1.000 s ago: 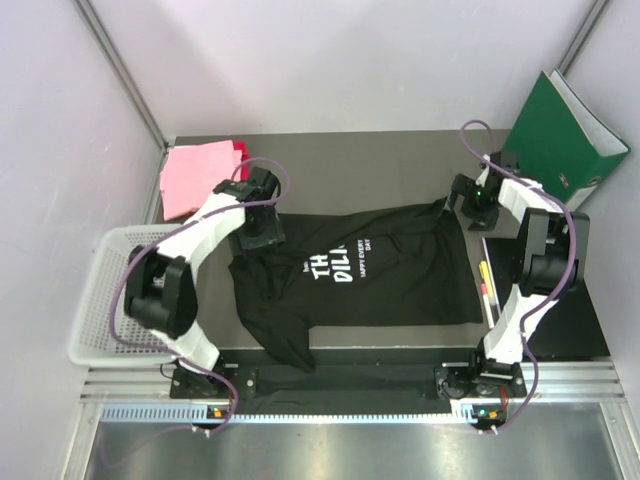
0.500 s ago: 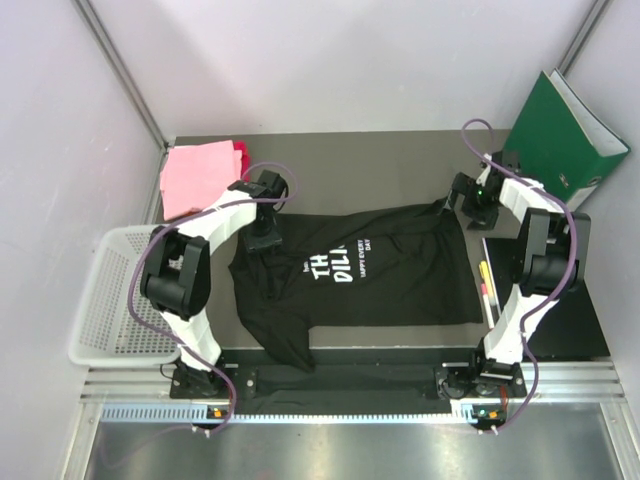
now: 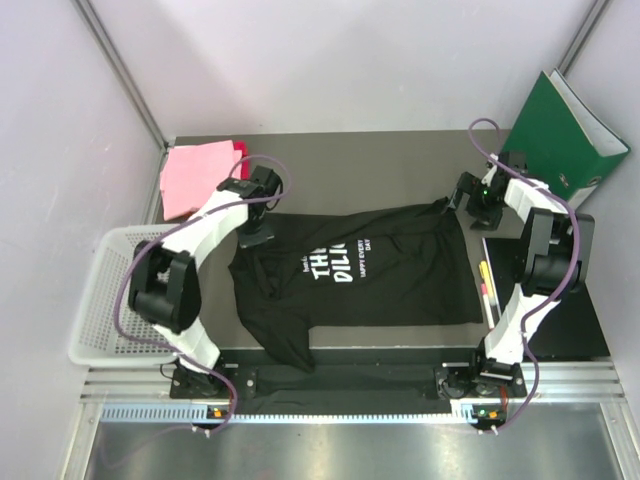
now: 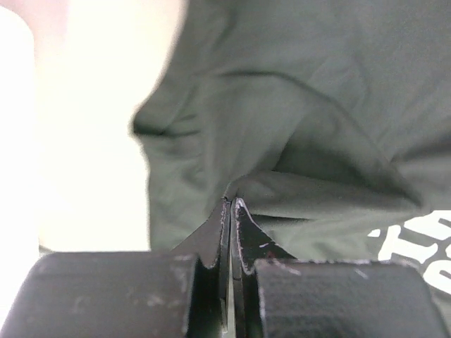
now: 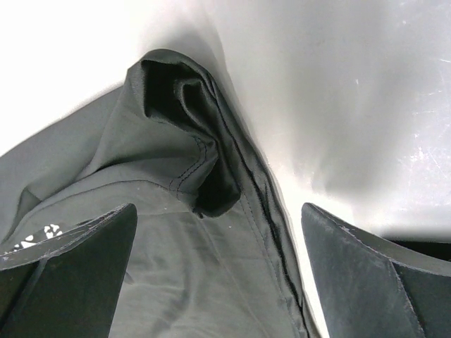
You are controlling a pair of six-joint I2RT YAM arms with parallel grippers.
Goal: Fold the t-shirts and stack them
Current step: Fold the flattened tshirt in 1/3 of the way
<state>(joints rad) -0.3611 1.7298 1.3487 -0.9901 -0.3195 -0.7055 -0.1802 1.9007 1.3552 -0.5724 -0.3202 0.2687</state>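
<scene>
The black t-shirt (image 3: 380,285) with white chest lettering lies spread across the middle of the table. My left gripper (image 3: 258,234) is above its far left edge, shut, and a small ridge of the black cloth (image 4: 296,141) rises into the closed tips (image 4: 232,204). At the shirt's far right corner my right gripper (image 3: 480,205) stands open, its fingers (image 5: 77,260) wide on either side of the bunched hem (image 5: 190,141), not touching it. A light pink t-shirt (image 3: 195,175) lies folded at the far left, with a darker pink-red one (image 3: 240,150) showing at its right edge.
A white mesh basket (image 3: 105,300) hangs off the table's left side. A green binder (image 3: 560,130) leans at the far right. Two pens (image 3: 487,285) lie beside a black mat (image 3: 570,320) just right of the shirt.
My left gripper has closed from wide open onto the black t-shirt's far left edge, shifting slightly there. The right gripper has stayed open at the far right corner.
</scene>
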